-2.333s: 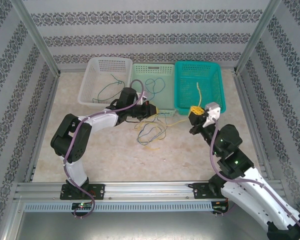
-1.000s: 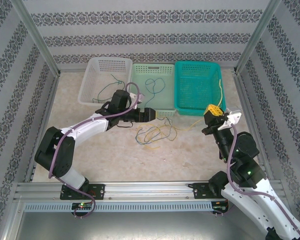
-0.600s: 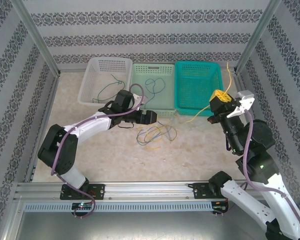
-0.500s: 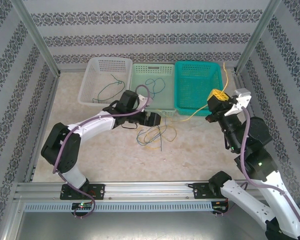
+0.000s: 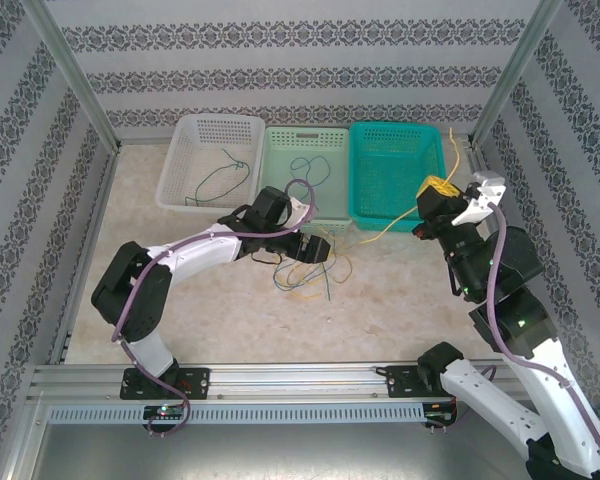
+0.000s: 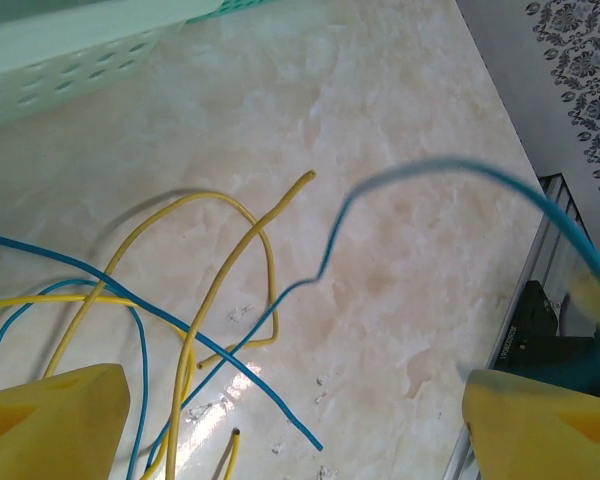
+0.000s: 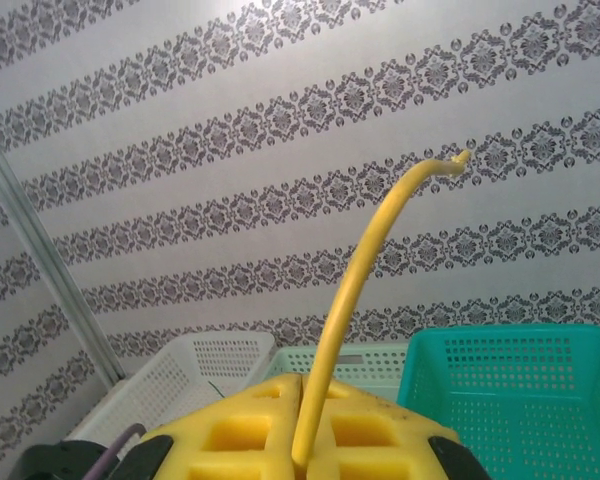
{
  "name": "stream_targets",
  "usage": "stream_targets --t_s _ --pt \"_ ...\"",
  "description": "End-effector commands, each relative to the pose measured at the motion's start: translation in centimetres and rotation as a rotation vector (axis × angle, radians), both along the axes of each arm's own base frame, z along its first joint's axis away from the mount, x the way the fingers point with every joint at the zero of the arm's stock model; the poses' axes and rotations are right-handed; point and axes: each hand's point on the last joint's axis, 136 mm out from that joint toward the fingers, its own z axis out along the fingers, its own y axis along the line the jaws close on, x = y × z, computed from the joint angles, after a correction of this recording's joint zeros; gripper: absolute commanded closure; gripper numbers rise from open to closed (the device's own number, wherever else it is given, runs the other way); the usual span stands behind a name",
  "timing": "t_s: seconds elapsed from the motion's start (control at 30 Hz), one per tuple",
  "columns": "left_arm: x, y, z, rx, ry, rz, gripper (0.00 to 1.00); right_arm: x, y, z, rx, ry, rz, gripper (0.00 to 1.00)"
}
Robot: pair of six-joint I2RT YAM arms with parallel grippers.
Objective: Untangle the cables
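Within the last second the right gripper (image 5: 435, 195), pinched shut on 1 yellow cable (image 5: 385, 232), has hauled it out toward 3 o'clock from the central tangle of cables (image 5: 305, 275), while the left gripper (image 5: 315, 250) hovers over the tangle's 12 o'clock edge, jaws wide, likely to pin it.

Two robot arms (image 5: 180, 255), three baskets (image 5: 190, 140) (one white, one pale green, one teal) and cables (image 5: 305, 275) too tangled to count share one desk (image 5: 230, 310).

Right fingers (image 7: 242, 432) lifted yellow cable (image 7: 346, 298); left fingers (image 6: 50, 424) hover above tangle (image 5: 306, 274).
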Motion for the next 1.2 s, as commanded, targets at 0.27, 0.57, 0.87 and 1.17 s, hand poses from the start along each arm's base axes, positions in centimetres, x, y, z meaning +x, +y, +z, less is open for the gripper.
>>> stream_targets --t_s 0.27,0.57,0.87,1.17 --pt "1.7 -3.3 1.8 -0.101 -0.072 -0.024 0.15 -1.8 -1.9 3.1 0.202 -0.079 -0.014 1.00" --pt "1.2 -5.9 1.6 -0.151 -0.076 -0.056 0.14 -1.8 -2.5 3.6 0.319 -0.095 -0.025 1.00" --pt "3.1 -5.3 0.0 -0.079 -0.087 0.030 0.93 -2.6 -4.2 3.0 0.275 -0.065 -0.105 1.00" --pt "4.4 -1.2 -2.3 -0.005 -0.049 0.145 1.00 -6.0 -10.6 2.7 0.104 0.041 -0.403 1.00"
